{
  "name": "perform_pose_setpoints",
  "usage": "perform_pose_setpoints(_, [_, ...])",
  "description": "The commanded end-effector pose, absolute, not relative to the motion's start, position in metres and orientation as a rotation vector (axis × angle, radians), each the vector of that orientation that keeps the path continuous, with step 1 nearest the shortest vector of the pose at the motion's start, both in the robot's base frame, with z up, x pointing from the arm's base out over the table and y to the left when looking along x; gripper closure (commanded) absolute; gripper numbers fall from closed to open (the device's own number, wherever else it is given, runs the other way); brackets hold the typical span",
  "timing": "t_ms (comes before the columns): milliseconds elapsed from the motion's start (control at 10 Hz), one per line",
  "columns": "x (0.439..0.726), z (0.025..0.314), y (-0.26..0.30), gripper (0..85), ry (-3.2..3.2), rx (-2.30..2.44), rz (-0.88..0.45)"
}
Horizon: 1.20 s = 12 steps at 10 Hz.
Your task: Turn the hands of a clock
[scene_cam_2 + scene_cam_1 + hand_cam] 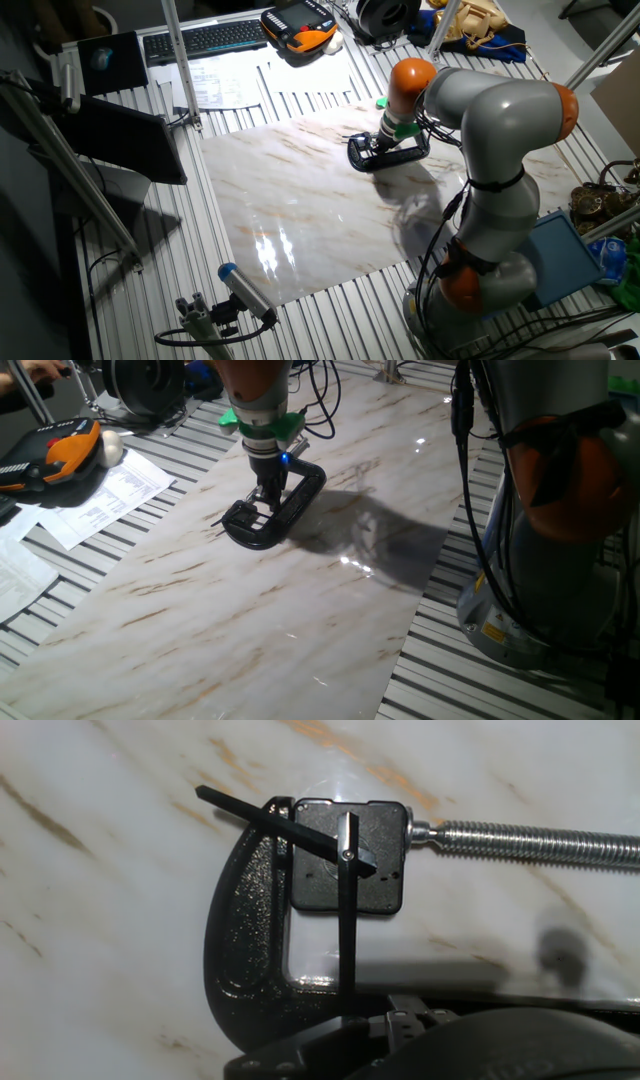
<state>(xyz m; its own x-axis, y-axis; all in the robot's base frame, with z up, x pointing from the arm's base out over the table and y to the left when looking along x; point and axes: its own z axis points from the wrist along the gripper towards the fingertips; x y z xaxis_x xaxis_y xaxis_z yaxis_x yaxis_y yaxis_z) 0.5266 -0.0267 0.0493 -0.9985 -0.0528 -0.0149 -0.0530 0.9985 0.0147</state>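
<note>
A small black square clock movement [320, 870] is held in the jaw of a black C-clamp [235, 970] lying on the marble slab [250, 610]. Two thin black hands sit on it: a long one [250, 808] points up-left and another [347, 935] points straight down toward my fingers. My gripper [266, 498] stands upright directly over the clamp [300, 495], its fingers close together beside the movement [245, 515], by the clamp's frame. In the hand view only a dark blur of the gripper [405, 1015] shows at the bottom edge, just below the tip of the downward hand.
The clamp's threaded screw [530, 840] runs right from the movement. Papers [110, 495] and an orange-black pendant [60, 450] lie left of the slab. A keyboard [205, 38] is at the back. The arm's base [560, 510] stands at the right.
</note>
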Motion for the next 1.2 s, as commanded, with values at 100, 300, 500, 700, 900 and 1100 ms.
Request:
perform_pose_setpoints(100, [0.527, 0.05, -0.025, 85.0, 3.127, -0.08, 0.031])
perform_pose_setpoints(300, [0.527, 0.049, -0.019, 85.0, 3.129, -0.075, 0.036])
perform_pose_setpoints(500, [0.526, 0.046, -0.016, 85.0, 3.126, -0.07, 0.038])
perform_pose_setpoints(700, [0.526, 0.045, -0.014, 85.0, 3.123, -0.068, 0.04])
perform_pose_setpoints(900, [0.525, 0.045, -0.008, 85.0, 3.123, -0.058, 0.033])
perform_pose_setpoints(1100, [0.524, 0.044, -0.002, 85.0, 3.124, -0.051, 0.024])
